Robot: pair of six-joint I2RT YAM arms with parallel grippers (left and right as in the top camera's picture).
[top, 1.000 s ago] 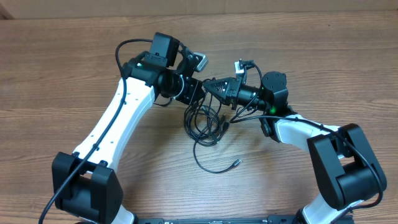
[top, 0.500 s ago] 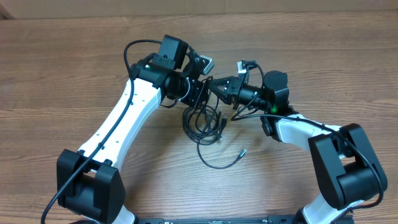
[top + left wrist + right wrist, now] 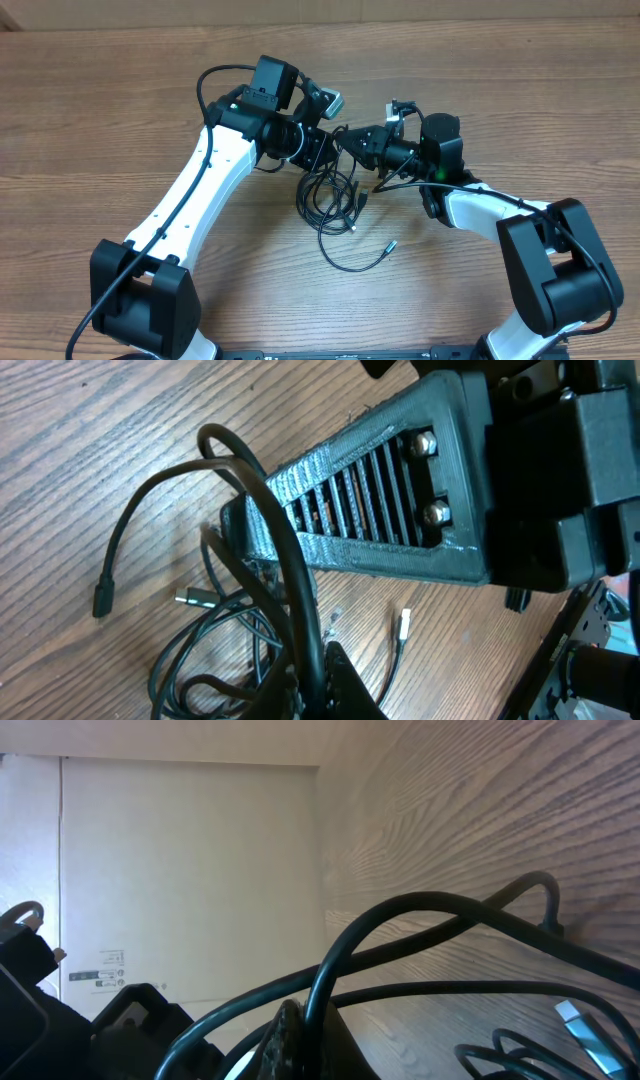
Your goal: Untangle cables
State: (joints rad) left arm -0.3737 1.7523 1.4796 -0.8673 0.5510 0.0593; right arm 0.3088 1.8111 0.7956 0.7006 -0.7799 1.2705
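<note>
Over the table [image 3: 110, 110], left end effector [image 3: 322, 154] nearer right end effector [image 3: 346, 142] than before, both pinching the cables [image 3: 330, 200]

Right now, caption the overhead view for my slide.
Left pincer and right pincer meet, both shut on the tangled black cables on a wooden table.

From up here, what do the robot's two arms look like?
Both match: the left arm and right arm have white links between chunky black joint blocks, with black wires running along them. The fingers are black plastic with slotted ribs and silvery bolts. A green light glows on the right arm.
</note>
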